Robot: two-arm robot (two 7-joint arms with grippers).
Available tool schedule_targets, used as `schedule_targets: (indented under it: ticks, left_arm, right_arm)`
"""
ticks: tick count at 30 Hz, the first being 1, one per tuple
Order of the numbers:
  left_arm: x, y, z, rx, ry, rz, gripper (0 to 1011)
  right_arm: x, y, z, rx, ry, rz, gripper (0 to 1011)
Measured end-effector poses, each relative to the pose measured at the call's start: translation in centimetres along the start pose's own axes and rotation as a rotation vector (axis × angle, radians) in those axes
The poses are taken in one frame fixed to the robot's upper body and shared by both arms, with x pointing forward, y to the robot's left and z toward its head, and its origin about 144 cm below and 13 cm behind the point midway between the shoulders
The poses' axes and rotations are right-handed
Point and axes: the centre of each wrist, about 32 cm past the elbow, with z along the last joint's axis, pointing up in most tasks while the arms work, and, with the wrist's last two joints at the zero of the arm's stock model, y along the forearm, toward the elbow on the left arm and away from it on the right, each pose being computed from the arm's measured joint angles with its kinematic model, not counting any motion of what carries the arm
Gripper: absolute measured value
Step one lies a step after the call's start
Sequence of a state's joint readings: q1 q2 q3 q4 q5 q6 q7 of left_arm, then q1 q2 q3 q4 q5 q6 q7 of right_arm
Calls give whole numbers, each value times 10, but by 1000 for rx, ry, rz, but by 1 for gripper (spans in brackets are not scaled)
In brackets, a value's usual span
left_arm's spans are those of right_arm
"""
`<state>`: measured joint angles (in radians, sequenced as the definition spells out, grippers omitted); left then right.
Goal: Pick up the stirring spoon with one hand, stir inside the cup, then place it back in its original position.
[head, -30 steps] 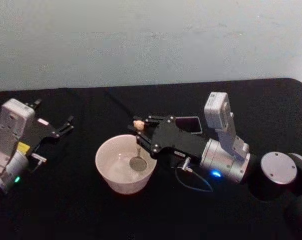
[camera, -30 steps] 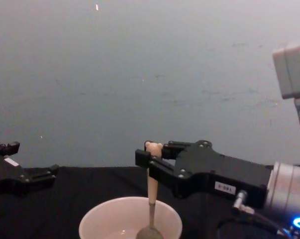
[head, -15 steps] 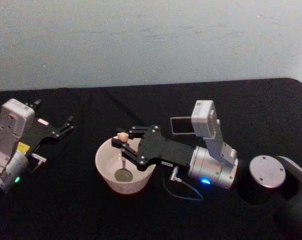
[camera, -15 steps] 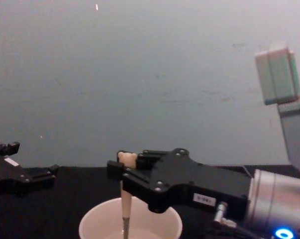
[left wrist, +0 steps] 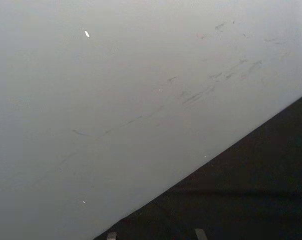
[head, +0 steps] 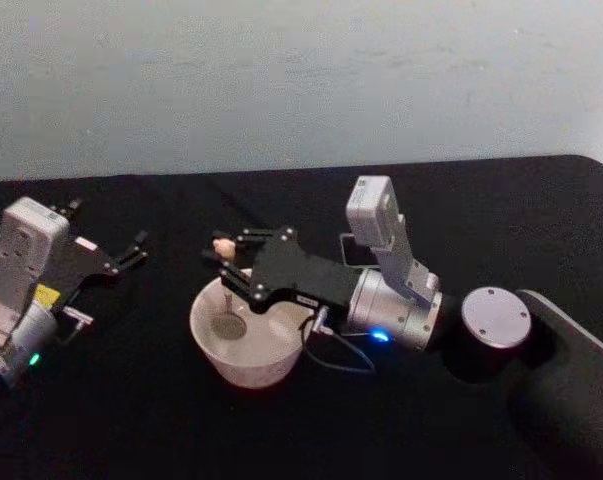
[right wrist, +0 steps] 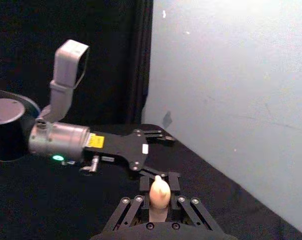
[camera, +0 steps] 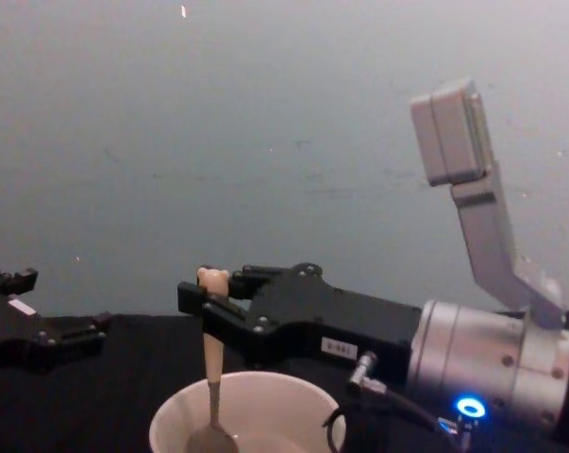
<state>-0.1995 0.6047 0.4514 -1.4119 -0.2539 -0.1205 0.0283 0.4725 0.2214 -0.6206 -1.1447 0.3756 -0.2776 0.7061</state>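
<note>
at the 9 o'clock edge of the black surface (head: pixel 161 420), the left claw (head: pixel 108 224) sits idle with its fingers spread wide, holding nothing and well apart from the work.

at centre, the cup (head: pixel 206 345) stands upright, with the stirring spoon (camera: pixel 211 363) hanging nearly straight down into it. the silver bowl of the spoon is low inside, toward the cup's 9 o'clock wall; whether it touches the bottom cannot be told.

reaching in from 3 o'clock, the right claw (head: pixel 224 262) is pinched on the top of the cream handle, just under the tiny bear head, which pokes up between the fingers in the right wrist view. the stirring step appears to be under way, and the return is not yet done.

the spoon looks light and stiff, and its smooth, slim handle could twist or slip in a two-finger pinch. the high hold near the bear head suits it, keeping the fingers clear of the rim. the cup looks light too, so a hard push against its wall might slide or tip it.

at about 2 o'clock from the cup, the dark holder (head: pixel 348 252) is mostly hidden behind the right arm.
</note>
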Motion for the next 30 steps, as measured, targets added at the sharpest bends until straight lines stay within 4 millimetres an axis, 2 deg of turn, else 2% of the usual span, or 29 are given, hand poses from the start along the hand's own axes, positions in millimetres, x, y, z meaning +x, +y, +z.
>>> schedule_targets:
  ticks: [11,30]
  left_arm:
    - [0,0,0,0,0,0,1001]
    - [0,0,0,0,0,0,1001]
  right_arm:
    - [10,-4,0,-17,-19,-47,214]
    - [8,-37,2,-33,-26,-99,214]
